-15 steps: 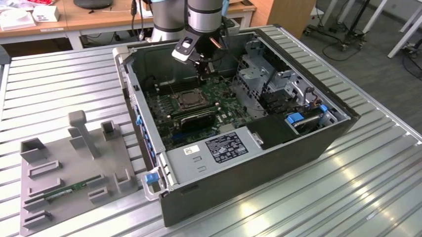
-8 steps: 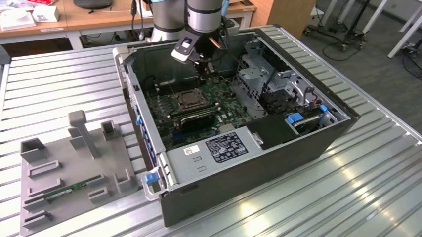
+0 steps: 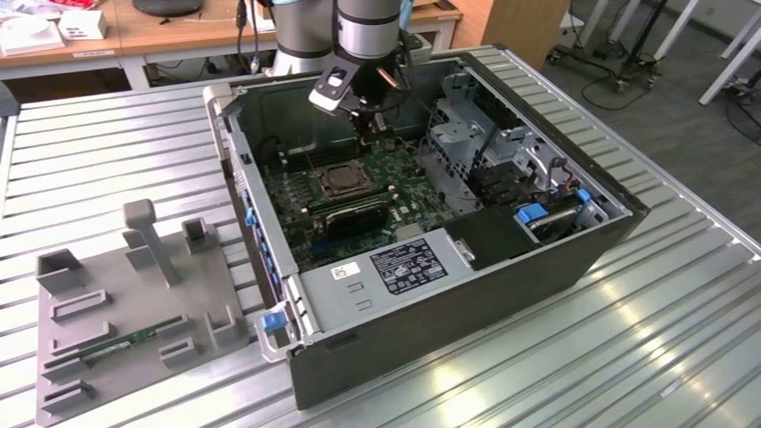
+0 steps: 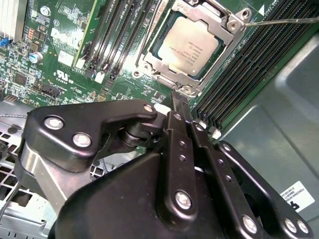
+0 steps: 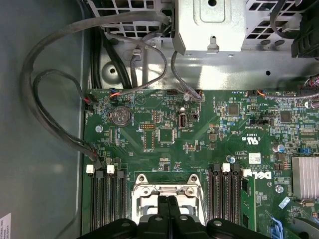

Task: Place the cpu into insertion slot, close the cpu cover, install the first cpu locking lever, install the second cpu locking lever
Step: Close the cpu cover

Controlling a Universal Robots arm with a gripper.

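In the second wrist view the cpu lies flat in the insertion slot, its dull silver face showing through the window of the cpu cover, which is down over it. One thin wire lever reaches from the cover's corner out over the memory slots, and another runs along the opposite side. My gripper is shut with nothing between its fingers, its tip just off the socket's edge. The first wrist view has the gripper over the cpu cover. In the exterior view the gripper hangs inside the case above the insertion slot.
The open computer case lies on a ribbed metal table. Black memory slots flank the socket. A grey drive cage and loose cables crowd the case. A grey fixture plate sits at the exterior view's left.
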